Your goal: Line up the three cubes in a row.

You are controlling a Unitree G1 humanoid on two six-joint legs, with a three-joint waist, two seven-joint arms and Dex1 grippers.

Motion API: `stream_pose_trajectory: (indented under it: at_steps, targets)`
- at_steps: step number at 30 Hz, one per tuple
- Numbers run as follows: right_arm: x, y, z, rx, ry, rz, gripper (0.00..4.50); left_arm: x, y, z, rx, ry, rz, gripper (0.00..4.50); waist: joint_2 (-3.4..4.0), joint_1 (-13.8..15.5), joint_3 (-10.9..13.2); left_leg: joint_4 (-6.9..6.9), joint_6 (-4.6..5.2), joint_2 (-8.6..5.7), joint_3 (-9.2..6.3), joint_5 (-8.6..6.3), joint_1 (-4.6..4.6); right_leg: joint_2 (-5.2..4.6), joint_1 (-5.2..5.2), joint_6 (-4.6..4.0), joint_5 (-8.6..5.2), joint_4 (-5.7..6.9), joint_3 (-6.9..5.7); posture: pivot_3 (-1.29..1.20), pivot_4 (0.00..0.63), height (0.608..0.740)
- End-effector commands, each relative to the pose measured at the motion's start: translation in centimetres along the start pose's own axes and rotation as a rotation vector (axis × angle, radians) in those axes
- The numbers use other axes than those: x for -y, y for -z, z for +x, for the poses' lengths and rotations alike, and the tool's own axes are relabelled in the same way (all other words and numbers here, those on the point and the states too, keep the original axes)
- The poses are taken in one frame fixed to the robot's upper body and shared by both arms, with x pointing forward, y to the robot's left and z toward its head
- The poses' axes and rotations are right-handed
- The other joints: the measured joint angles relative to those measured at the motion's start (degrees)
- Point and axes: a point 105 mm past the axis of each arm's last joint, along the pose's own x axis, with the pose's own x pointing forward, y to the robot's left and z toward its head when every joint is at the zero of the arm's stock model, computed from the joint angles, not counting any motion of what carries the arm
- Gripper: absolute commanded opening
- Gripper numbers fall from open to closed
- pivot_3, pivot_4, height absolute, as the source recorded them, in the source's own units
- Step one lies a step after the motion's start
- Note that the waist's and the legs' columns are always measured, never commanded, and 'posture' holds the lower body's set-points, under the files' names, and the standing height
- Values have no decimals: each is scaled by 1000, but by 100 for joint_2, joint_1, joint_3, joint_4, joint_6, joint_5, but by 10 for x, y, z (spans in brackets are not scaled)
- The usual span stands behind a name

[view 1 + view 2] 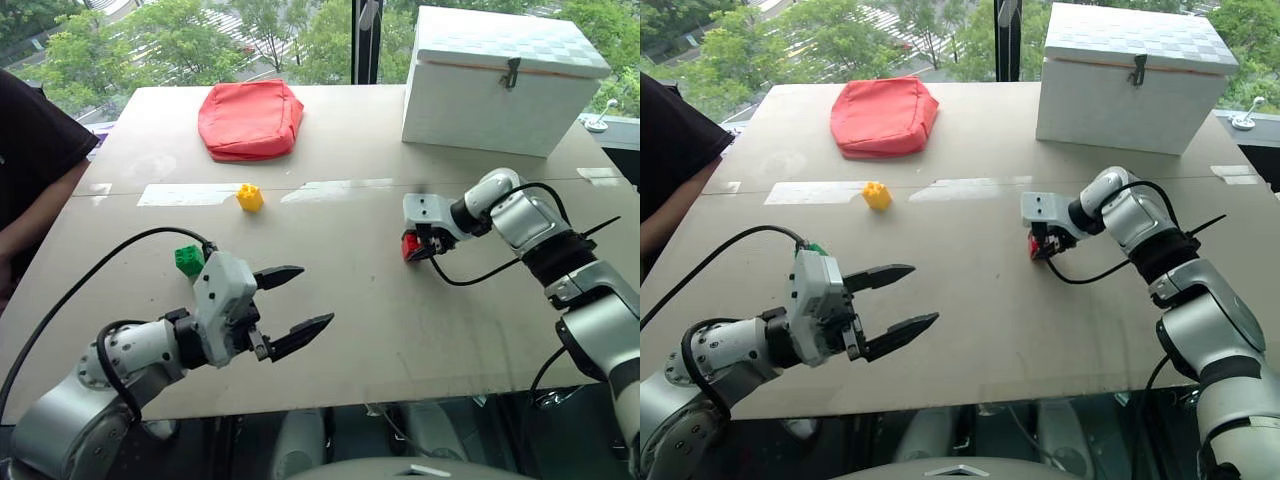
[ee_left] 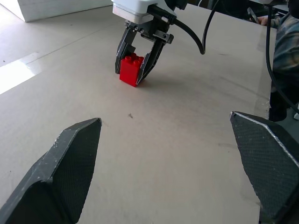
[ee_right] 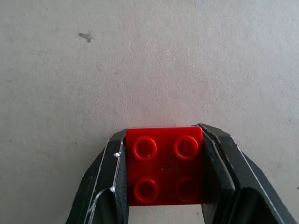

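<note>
1 red cube [image 3: 164, 165] clamped mid-table [image 1: 380, 330], edges distant.

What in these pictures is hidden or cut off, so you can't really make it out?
- Green cube: partly covered by the left gripper in both head views.
- Red cube: in the head views mostly behind the right gripper clamped on it; whether it rests on the table is unclear.
- Person: cut off by the head views' left edge.
- White box: contents hidden, lid closed.

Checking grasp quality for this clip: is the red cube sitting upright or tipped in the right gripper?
Upright. The red cube has its four studs facing up, and the right gripper is shut on its two sides.
</note>
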Motion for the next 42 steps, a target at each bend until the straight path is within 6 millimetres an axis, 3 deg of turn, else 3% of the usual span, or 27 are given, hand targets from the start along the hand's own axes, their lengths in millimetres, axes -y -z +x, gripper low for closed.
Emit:
stream_pose_trajectory:
  at_steps: [1, 8, 9, 10, 12, 14, 19, 28, 34, 42]
  targets:
    - [7, -12, -9, 28, 18, -30, 1355, 8, -12, -3, 25, 11, 47, 4500, 1, 0, 0, 1, 0, 0, 0, 0, 0, 0, 0, 0, 0, 0, 0, 0, 150, 740]
    - [4, -10, -5, 18, -7, -26, 1355, 9, -11, -1, 21, 7, 42, 4500, 1, 8, 0, 2, -3, -2, -2, 2, 0, -1, 1, -1, 1, 2, 0, 0, 150, 740]
    - [3, -10, -5, 18, -11, -21, 2397, 10, -11, -1, 21, 7, 42, 4500, 1, 7, 0, 2, -3, -2, -1, 2, 0, -1, 1, -1, 1, 2, 0, 0, 150, 740]
    - [3, -10, -5, 17, -12, -18, 2623, 9, -11, -1, 21, 8, 42, 4500, 1, 7, 0, 1, -3, -2, -1, 2, 0, -1, 1, -1, 1, 2, 0, 0, 150, 740]
    - [4, -10, -6, 17, -9, -14, 3655, 9, -11, -1, 19, 8, 41, 4500, 1, 6, 1, 1, -3, -2, -1, 2, 0, -1, 1, -1, 1, 1, 0, 0, 150, 740]
    - [5, -12, -7, 23, 5, -16, 4416, 8, -10, -2, 16, 6, 38, 4500, 2, 6, 1, 1, -3, -2, -1, 2, 0, -1, 1, -1, 1, 1, 0, 0, 150, 740]
    - [6, -23, -18, 80, 21, -8, 4467, 5, -3, -7, -1, -21, 15, 4500, 3, 4, 2, 1, -3, -2, 0, 2, 0, -1, 0, -1, 1, 1, 0, 0, 150, 740]
    - [3, -23, -26, 102, 39, -15, 4467, 1, 6, -11, -11, -48, 2, 4500, 4, 9, 2, 1, -3, -2, 0, 1, 0, -1, 0, -1, 1, 1, -1, 0, 150, 740]
    - [-7, -9, -29, 41, 22, -39, 4467, 0, 12, -14, -21, -56, 3, 4500, 4, 9, 3, 0, -3, -2, 0, 1, 0, -2, 0, -1, 0, 0, -1, 0, 150, 740]
    - [-3, 6, -21, -32, 49, -55, 4467, 0, 17, -16, -25, -54, 4, 4500, 5, -3, 3, 1, -2, -2, 6, 1, 4, -1, 0, 0, 0, 0, 1, 0, 150, 740]
